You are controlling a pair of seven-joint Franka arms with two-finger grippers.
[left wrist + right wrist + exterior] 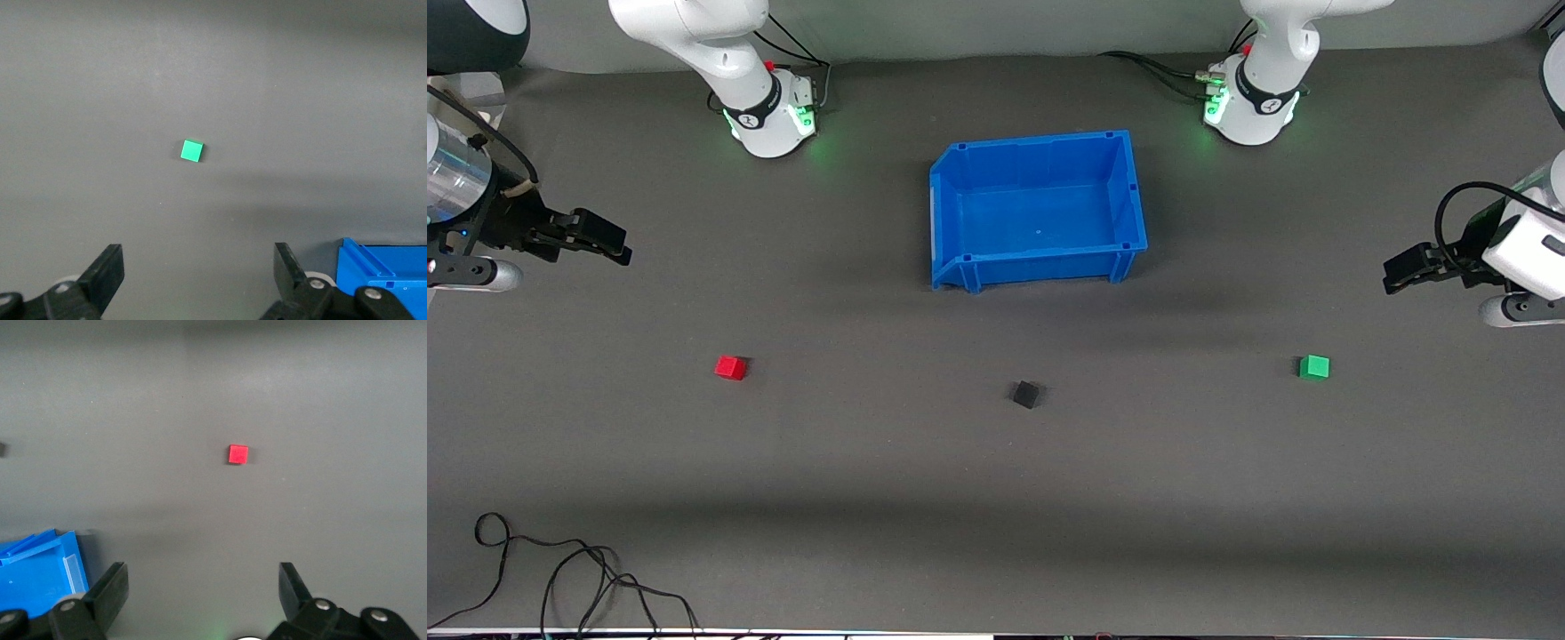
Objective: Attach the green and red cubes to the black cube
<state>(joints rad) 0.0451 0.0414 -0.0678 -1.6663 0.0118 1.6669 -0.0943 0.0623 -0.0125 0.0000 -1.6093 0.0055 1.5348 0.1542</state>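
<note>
One blue bin (1037, 210) is seen in the front view, with nothing in it. Three cubes lie nearer the camera, well apart: red cube (731, 367), black cube (1026, 394) turned cornerwise, green cube (1314, 366). Left gripper (199, 280) is spread over green. Right gripper (203, 593) is spread over red.

A dark grey mat covers the whole table (996, 498), lit evenly from above with soft shadows. Loose black cables (560, 578) curl at the table's near corner toward the right arm's end
</note>
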